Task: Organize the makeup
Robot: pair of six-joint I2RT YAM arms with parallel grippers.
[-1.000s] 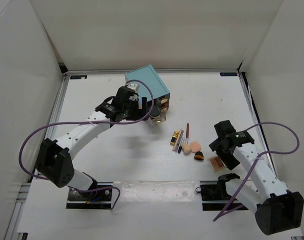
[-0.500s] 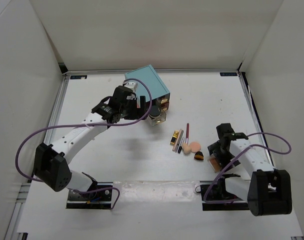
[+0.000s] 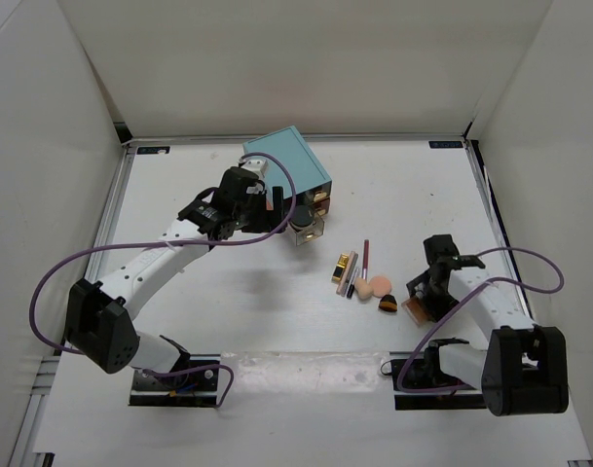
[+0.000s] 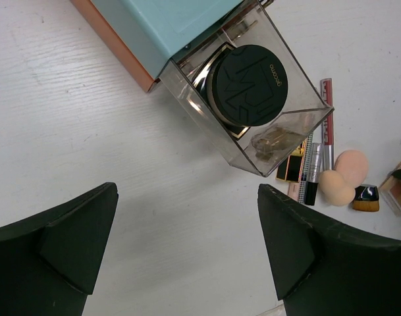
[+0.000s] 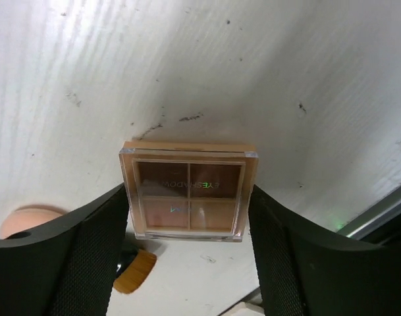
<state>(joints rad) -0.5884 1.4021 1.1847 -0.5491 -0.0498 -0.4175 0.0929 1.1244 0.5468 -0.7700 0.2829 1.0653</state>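
Flanking palette [image 5: 189,197] with right gripper [image 5: 187,191], can't tell if clamped; likely stiff, light, slick plastic, crackable lid, so pinch mid side edges gently; left gripper [image 4: 187,191] splayed, empty

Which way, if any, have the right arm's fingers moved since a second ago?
Yes. Judged against the peach sponges, the right fingers have come down over the square palette, now flanking it.

one overhead, two wrists
your top camera looks down from behind the arms across the worktop [image 3: 277,311]; left wrist faces the drawer box [image 4: 167,26], right wrist hugs the palette [image 5: 189,191], both seen overhead.
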